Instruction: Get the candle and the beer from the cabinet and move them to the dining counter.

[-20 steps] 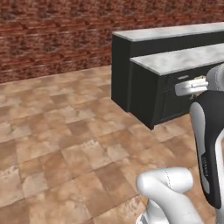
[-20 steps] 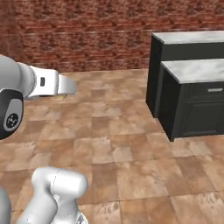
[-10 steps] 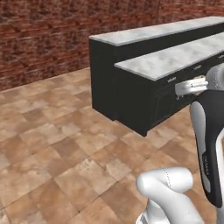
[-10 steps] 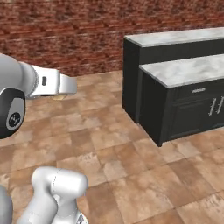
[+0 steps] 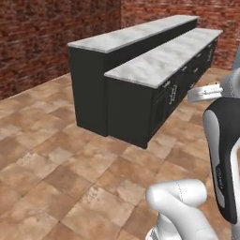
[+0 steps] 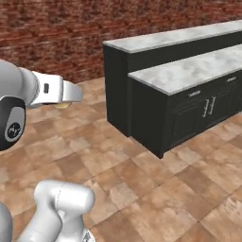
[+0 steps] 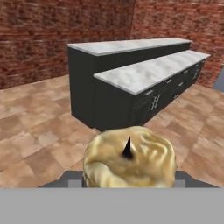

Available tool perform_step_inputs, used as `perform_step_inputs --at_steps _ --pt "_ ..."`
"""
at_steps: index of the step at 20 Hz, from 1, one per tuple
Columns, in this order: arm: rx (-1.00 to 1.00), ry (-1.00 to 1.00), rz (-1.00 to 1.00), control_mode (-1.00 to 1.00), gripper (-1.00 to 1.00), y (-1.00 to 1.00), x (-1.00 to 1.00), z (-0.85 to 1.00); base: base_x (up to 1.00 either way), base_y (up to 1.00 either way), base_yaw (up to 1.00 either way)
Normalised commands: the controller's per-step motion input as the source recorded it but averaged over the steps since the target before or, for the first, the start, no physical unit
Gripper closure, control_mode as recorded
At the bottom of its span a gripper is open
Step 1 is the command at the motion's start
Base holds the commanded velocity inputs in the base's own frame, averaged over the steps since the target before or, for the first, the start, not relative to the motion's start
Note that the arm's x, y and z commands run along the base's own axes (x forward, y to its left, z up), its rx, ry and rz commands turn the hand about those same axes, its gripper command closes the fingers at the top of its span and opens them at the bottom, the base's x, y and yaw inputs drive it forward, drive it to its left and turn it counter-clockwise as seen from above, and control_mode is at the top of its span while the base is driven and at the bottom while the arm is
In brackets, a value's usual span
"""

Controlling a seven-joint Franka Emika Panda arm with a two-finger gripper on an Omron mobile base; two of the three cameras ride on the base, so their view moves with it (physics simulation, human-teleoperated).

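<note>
While the hand view looks out over the tiled floor (image 7: 39, 127), the candle (image 7: 130, 158) sits at the bottom centre of that frame, a squat tan-yellow lump with a dark wick poking up from its top, held in the gripper (image 7: 129, 180), whose dark finger tips (image 7: 72, 180) show just beside it on either side at the lower edge; the jaws are clamped on the candle. Beyond it, in the upper middle of the frame, stands the dining counter (image 7: 131, 45), a long pale marble top over a dark base, and in front of it a lower marble-topped island (image 7: 144, 74) with dark drawer and door fronts carrying short silver pulls. A red brick wall (image 7: 48, 35) fills the background. In the left base view the white arm rises at the lower right, its hand (image 5: 204, 92) reaching to the left at the right edge, with the dining counter (image 5: 126, 36) and island (image 5: 164, 58) running from the centre toward the upper right. In the right base view the arm's forearm stretches from the left edge, and a sliver of the candle (image 6: 62, 105) peeks below the hand (image 6: 68, 92) in the left middle of the frame; the dining counter (image 6: 175, 38) and island (image 6: 189, 71) occupy the upper right, well apart from the hand.
</note>
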Motion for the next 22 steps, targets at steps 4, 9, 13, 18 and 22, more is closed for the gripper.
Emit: perform_step_inputs --at_steps 4,9,13,18,22 --pt "0.0 0.0 0.0 1.0 1.0 0.0 0.0 0.0 0.6 1.0 -0.5" --pt "0.0 0.0 0.0 1.0 1.0 0.0 0.0 0.0 0.6 1.0 -0.5" --pt "0.0 0.0 0.0 1.0 1.0 0.0 0.0 0.0 0.38 1.0 -0.45" --pt "0.0 0.0 0.0 1.0 1.0 0.0 0.0 0.0 0.13 1.0 -0.42" --pt "0.0 0.0 0.0 1.0 1.0 0.0 0.0 0.0 0.0 1.0 -0.38"
